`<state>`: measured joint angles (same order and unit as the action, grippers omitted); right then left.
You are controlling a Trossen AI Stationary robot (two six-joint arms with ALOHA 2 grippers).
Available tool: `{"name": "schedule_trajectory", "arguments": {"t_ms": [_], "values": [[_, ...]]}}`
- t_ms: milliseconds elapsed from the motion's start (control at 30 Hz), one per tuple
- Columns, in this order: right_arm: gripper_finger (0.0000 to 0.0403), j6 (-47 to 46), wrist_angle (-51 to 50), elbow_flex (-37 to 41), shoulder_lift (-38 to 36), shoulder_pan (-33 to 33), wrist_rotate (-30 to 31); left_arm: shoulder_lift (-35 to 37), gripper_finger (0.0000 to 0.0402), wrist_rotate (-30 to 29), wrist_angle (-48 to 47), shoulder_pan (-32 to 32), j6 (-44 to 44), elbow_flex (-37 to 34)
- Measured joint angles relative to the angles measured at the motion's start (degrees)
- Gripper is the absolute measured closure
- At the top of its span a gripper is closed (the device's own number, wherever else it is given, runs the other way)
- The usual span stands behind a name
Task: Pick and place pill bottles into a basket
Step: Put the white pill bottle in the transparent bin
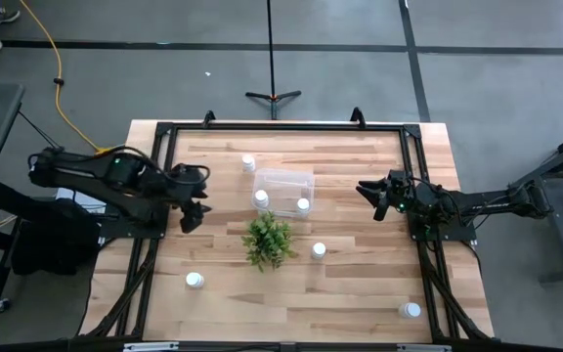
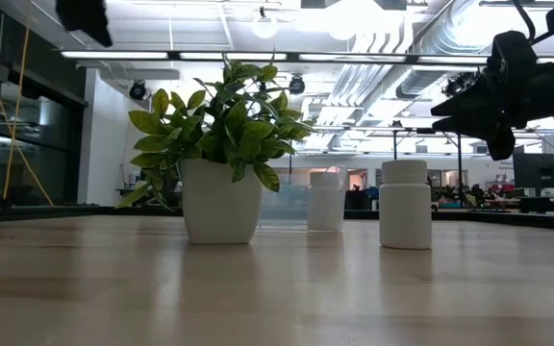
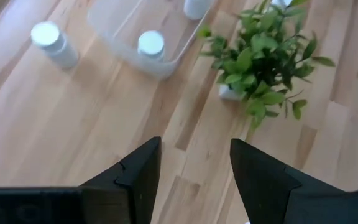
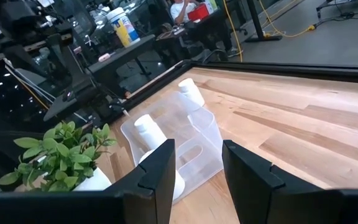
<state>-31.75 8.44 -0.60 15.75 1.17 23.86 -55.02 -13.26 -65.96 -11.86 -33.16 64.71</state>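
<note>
**Inspector A:** Landmark is the basket point(image 1: 283, 191), clear plastic, sitting on the table point(image 1: 360, 284) just behind the plant point(image 1: 268, 241). Contents?

**Inspector B:** Two pill bottles inside: one point(image 1: 261, 199) at the wall nearer the left arm, one point(image 1: 303, 205) at the corner nearer the right arm. A third bottle point(image 1: 248, 163) stands outside, just beyond the basket's far corner on the left arm's side.

**Inspector A:** The remainder?

**Inspector B:** One bottle point(image 1: 319, 250) beside the plant, near the basket; one point(image 1: 194, 281) and another point(image 1: 411, 310) well apart from the basket, toward the table's front edge.

**Inspector A:** End effectors?

**Inspector B:** Left end effector point(image 1: 192, 207) is to the basket's left, fingers point(image 3: 138, 177) spread, holding nothing. Right end effector point(image 1: 374, 198) is to the basket's right, raised above the table, fingers point(image 4: 160, 171) likewise apart and empty.
</note>
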Motion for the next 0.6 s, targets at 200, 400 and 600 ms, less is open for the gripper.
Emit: {"name": "schedule_trajectory", "arguments": {"t_ms": [200,400,600], "values": [[0.0279,-1.07,-0.19,0.02,-0.02,-0.01,-0.25,10.17,0.0176,-2.85,1.13,-2.19,-6.79,-7.81],[0.0279,-1.29,-0.25,0.02,0.00,0.00,-0.28,20.19,0.0176,-1.88,3.07,-3.69,-7.84,-14.26],[0.0279,-1.27,-0.29,0.00,-0.01,0.00,-0.26,27.77,0.0176,1.12,1.23,-3.56,-10.81,-22.04]]}}
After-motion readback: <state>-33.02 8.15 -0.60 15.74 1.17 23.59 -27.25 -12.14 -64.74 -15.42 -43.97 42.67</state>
